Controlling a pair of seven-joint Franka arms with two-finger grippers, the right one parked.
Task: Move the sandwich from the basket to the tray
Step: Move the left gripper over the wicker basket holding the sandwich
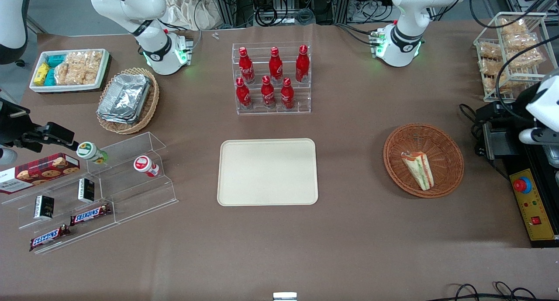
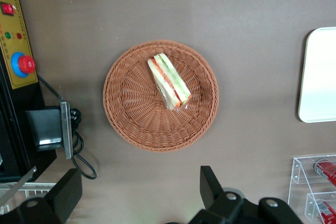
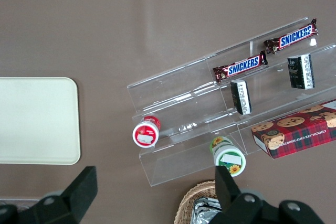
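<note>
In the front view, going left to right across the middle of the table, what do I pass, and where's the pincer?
Clear shelf with snacks → tray → basket holding the sandwich → yellow control box. The pincer hangs open above the table beside the basket, seen in the left wrist view.

A robotics lab: cable tangles [image 1: 279, 8], emergency-stop box [image 1: 530, 209], staged snacks.

- sandwich [image 1: 418, 170]: white bread, green and orange-red layers
- basket [image 1: 445, 143]: reddish-brown weave
- tray [image 1: 267, 172]: plain cream-beige
- table [image 1: 349, 231]: flat brown
- end effector [image 2: 139, 195]: black fingers, over the table just beside the basket
- cola bottles [image 1: 270, 76]: red, white script
</note>
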